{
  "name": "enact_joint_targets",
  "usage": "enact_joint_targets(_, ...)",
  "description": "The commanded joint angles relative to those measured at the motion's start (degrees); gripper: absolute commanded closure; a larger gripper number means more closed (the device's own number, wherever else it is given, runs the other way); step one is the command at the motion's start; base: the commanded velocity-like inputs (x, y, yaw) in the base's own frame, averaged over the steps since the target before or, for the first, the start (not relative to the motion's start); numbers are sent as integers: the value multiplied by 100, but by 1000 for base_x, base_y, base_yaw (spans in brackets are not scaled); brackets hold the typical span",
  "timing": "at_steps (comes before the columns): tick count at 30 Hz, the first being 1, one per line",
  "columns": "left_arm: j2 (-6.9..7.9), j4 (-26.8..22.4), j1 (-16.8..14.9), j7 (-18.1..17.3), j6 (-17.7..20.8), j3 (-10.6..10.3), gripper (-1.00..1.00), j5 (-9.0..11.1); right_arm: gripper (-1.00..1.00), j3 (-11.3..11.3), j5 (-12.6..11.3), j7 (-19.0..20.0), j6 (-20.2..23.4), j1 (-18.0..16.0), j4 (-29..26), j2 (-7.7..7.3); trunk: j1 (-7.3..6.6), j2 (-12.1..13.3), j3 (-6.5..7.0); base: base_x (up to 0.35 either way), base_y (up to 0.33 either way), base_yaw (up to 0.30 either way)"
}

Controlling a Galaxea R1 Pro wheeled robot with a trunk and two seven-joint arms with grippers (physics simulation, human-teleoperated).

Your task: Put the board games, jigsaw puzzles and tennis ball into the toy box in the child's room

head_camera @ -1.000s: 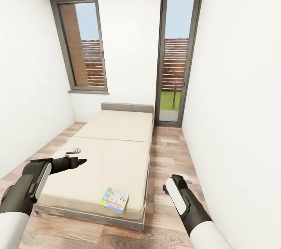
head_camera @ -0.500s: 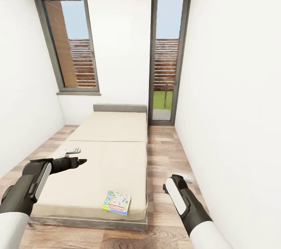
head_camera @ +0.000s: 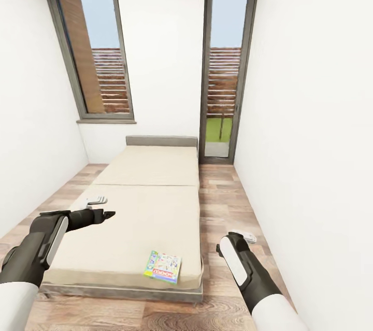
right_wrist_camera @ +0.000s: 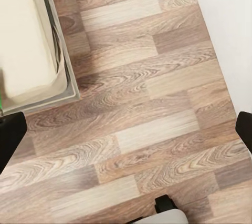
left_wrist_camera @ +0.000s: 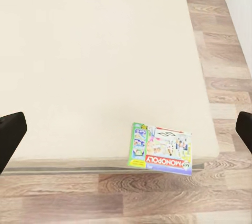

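Note:
One board game (head_camera: pixel 163 267), a flat box printed "MONOPOLY" (left_wrist_camera: pixel 160 151), lies on the beige bed (head_camera: pixel 150 201) at its near right corner, close to the edge. My left gripper (head_camera: pixel 101 207) hovers open over the bed's near left part, well left of the box. Its black fingertips (left_wrist_camera: pixel 10 134) stand wide apart with nothing between them. My right gripper (head_camera: pixel 240 238) is open above the wood floor, to the right of the bed (right_wrist_camera: pixel 21 40). The table, toy box, jigsaw puzzles and tennis ball are out of view.
White walls close in on both sides. A window (head_camera: pixel 96 51) and a tall glass door (head_camera: pixel 224 67) fill the far wall behind the bed's headboard (head_camera: pixel 161 141). A strip of plank floor (head_camera: pixel 223 201) runs between bed and right wall.
The whole view has shifted, so the camera moved: the bed and board game sit slightly further right in the picture. Both arms hold the same pose.

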Motion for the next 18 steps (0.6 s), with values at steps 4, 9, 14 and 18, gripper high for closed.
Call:
enact_joint_targets(4, 0, -1, -5, -11, 38, 8, -100, 20, -100, 8, -48, -54, 13, -5, -5, 0, 4, -13, -50, 0, 7, 0)
enact_joint_targets(9, -3, -3, -3, -6, 38, 8, -100, 20, -100, 8, -48, -54, 13, -5, -5, 0, 4, -13, -97, 0, -4, 0)
enact_joint_targets(14, -1, -2, -5, -5, 37, 8, -100, 20, -100, 6, -48, -54, 11, -5, -5, 0, 4, -13, -144, 0, -164, 0)
enact_joint_targets(18, 0, 0, -4, -7, 40, 8, -100, 20, -100, 7, -48, -54, 6, -5, -5, 0, 4, -13, -182, 0, -75, -4)
